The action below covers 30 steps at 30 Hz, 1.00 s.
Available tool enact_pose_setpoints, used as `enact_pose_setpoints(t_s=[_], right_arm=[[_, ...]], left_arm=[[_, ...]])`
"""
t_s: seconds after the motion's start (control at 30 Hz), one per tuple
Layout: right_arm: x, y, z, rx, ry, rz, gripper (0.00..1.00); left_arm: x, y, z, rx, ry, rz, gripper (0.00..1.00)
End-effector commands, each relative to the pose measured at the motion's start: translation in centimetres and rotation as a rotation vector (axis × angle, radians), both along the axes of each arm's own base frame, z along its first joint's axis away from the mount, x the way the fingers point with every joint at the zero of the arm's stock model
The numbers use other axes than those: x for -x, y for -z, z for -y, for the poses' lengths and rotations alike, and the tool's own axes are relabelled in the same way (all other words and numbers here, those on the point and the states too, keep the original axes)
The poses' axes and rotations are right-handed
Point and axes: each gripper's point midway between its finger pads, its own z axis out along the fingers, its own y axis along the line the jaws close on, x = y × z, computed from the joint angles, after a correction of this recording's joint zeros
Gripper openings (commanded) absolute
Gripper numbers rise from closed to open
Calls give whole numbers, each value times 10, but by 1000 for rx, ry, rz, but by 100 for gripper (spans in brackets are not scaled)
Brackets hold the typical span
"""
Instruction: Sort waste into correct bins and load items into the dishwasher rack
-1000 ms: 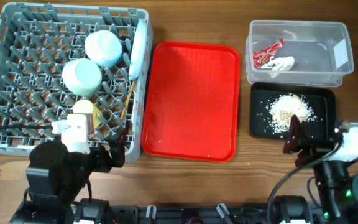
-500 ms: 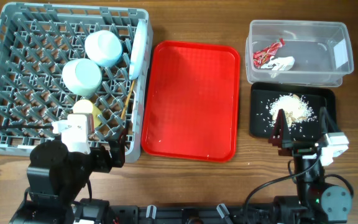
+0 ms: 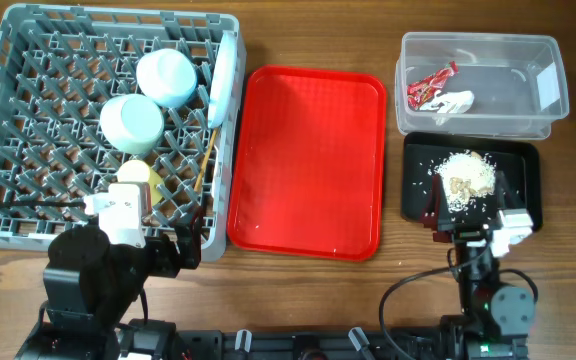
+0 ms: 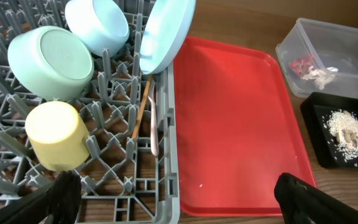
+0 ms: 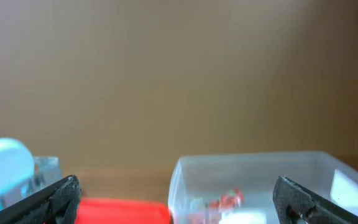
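The grey dishwasher rack [image 3: 28,60] holds a light blue bowl [image 3: 166,76], a pale green bowl [image 3: 131,122], a yellow cup [image 3: 134,172], a white plate [image 3: 225,75] on edge and chopsticks [image 3: 206,160]. In the clear tub [image 3: 483,125] lie a red wrapper [image 3: 430,86] and a white napkin [image 3: 455,101]. Rice scraps [image 3: 465,178] are heaped in the black tray [image 3: 523,165]. My left gripper [image 4: 178,193] is open and empty over the rack's front right corner. My right gripper [image 3: 473,222] is open and empty at the black tray's front edge, level and facing the tub [image 5: 260,180].
A large red serving tray [image 3: 308,160] lies between the rack and the two bins, with a few crumbs on it. Bare wooden table shows along the front edge and behind the bins. Both arm bases sit at the front of the table.
My right arm has come down and swung left, from the black tray's right side to its front edge. The left arm and all objects have stayed put.
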Motion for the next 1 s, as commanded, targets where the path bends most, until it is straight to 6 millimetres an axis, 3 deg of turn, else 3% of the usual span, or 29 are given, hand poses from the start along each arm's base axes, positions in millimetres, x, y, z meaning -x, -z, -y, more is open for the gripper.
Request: enact_pose_setpoints(t_s=[0.0, 0.1, 0.97], right_arm=[[-3, 24, -4, 3, -23, -95, 100], [-4, 48, -7, -1, -38, -196, 99], [-4, 48, -8, 0, -44, -195, 100]], left_arm=[[1, 1, 2, 12, 7, -3, 100], [1, 1, 2, 12, 7, -3, 100], [1, 1, 2, 12, 7, -3, 100]])
